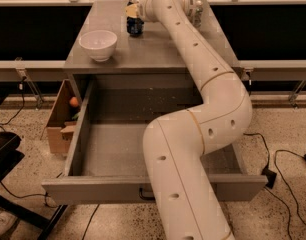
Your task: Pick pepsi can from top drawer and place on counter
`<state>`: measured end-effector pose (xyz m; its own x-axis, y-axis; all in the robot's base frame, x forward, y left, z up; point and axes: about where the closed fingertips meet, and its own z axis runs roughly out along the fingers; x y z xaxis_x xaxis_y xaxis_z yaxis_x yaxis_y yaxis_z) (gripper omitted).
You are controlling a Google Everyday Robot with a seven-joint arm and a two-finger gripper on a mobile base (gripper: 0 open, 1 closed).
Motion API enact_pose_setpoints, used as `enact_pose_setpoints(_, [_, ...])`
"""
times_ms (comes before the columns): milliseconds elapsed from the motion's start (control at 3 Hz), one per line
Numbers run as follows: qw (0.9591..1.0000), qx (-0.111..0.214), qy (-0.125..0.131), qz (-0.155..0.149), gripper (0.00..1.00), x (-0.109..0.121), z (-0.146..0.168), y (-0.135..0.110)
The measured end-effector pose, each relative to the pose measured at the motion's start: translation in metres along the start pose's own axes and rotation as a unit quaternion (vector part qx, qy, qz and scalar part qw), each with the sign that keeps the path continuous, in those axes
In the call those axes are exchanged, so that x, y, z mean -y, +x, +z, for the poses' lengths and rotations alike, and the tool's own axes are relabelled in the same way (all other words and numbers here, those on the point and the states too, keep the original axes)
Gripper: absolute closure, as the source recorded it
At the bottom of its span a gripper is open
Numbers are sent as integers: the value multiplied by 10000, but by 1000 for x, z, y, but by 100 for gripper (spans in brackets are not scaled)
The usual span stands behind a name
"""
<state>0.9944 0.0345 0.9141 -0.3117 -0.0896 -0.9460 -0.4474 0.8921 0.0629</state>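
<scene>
Here, gripper [133,10] around top of pepsi can [135,27]; can upright on counter [158,49]
</scene>
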Motion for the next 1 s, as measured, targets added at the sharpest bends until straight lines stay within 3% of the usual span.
enact_pose_setpoints(333, [9999, 57, 81, 71, 100, 7, 8, 8])
enact_pose_setpoints(1000, [9999, 56, 81, 71, 58, 7, 8, 8])
